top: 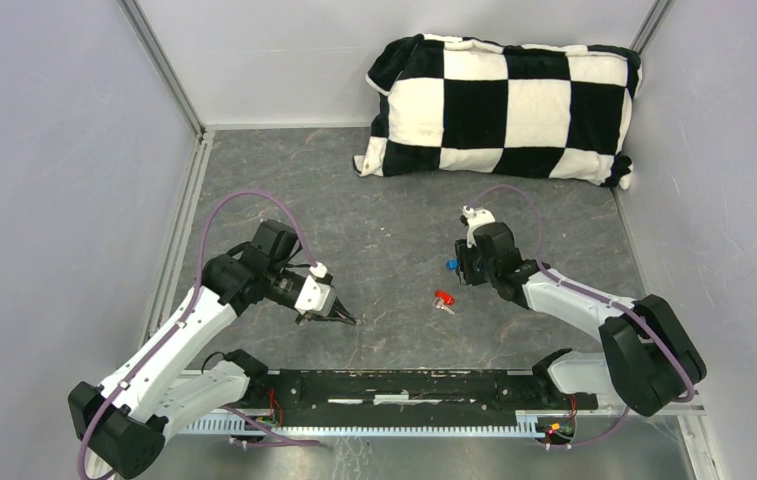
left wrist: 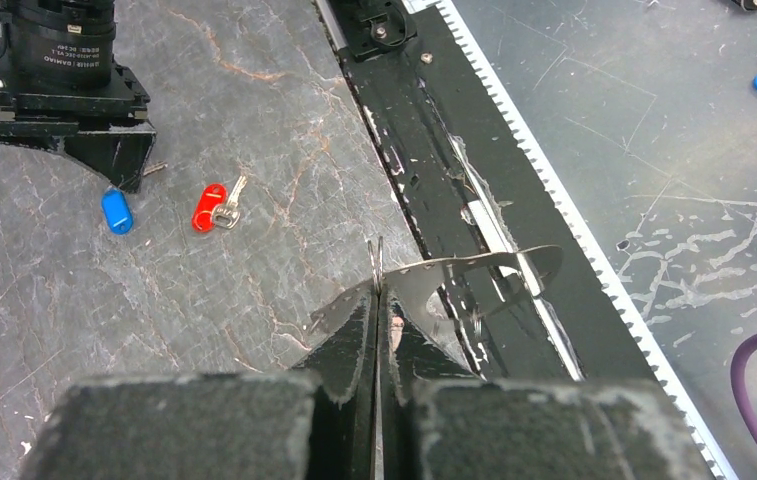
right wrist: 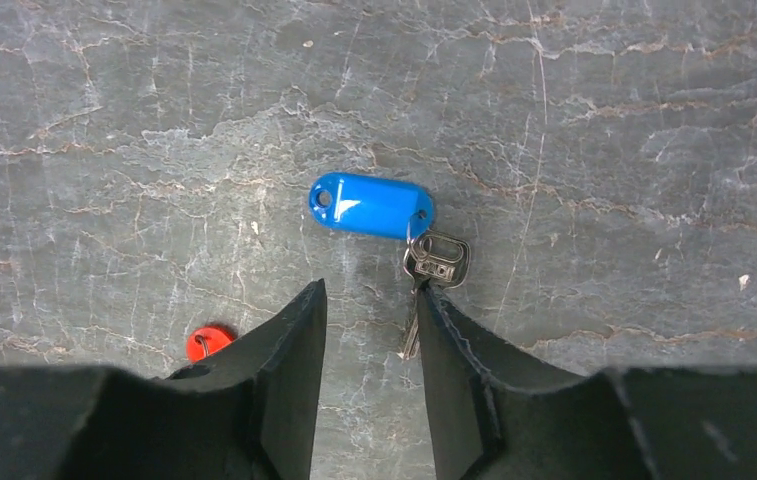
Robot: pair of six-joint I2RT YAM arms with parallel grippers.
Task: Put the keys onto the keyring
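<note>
Left jaws clench the keyring [left wrist: 474,268], held up ready for threading — right jaws stand parted around the blue key [right wrist: 372,206] blade, to pick it.

Red key [top: 443,298] on table [top: 374,220]; blue key [top: 451,265] just beside right fingers [top: 464,273]; checkered pillow [top: 502,108] at rear

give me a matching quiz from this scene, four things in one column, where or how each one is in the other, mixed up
Things:
1. blue key
2. red key
3. checkered cushion
4. left gripper

Place or state:
a. shut on the keyring
b. at the far end of the table, by the back wall
c. just ahead of the right gripper, whose fingers stand apart
d. on the table in the gap between the two grippers

Pairs: 1-c, 2-d, 3-b, 4-a
</note>
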